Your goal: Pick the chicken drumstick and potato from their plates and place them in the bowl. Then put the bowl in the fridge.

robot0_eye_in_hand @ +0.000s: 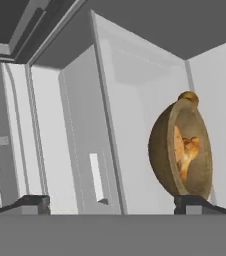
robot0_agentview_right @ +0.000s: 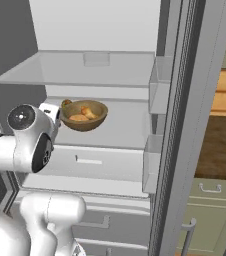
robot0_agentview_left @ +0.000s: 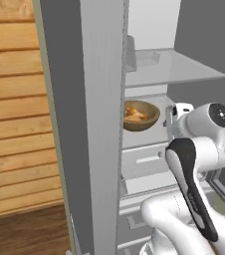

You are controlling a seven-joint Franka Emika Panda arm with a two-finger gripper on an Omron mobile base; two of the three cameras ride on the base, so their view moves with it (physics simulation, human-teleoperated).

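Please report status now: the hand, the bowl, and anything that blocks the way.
Hand open, holding nothing. Bowl with food sits on fridge shelf, apart from the fingers. Fridge door open, nothing blocking the way.

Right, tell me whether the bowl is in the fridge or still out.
In. The bowl sits upright on a white shelf inside the fridge, food in it, door open; the claw is open, holding nothing.

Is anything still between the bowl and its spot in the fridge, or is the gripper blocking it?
Nothing visible is in the way: the bowl already sits on a fridge shelf with food inside. The gripper is open, beside the bowl, holding nothing.
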